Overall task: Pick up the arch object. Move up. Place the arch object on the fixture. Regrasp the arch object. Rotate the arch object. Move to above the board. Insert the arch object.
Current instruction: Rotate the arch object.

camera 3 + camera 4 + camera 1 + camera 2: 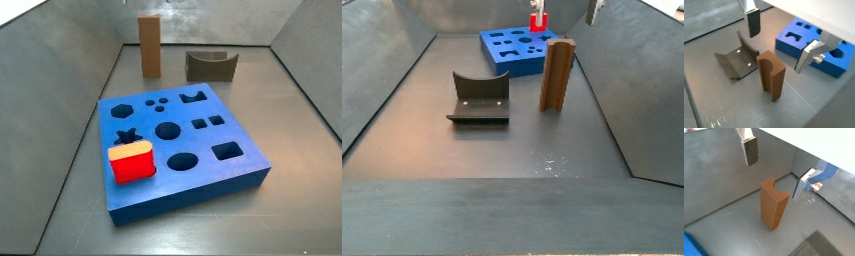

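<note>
While the gripper [777, 42] hangs with its fingers apart and empty above it, the arch object [556, 75] stands upright on the floor beside the fixture [478, 98]; a red cube [131, 163] sits in the board.

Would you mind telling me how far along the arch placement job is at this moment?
Nothing looks done yet: the arch object stands upright on the floor, ungrasped. In hand: the gripper hangs open above it, fingers apart. Left: pick it up, place it on the fixture, regrasp, rotate and insert into the board.
</note>
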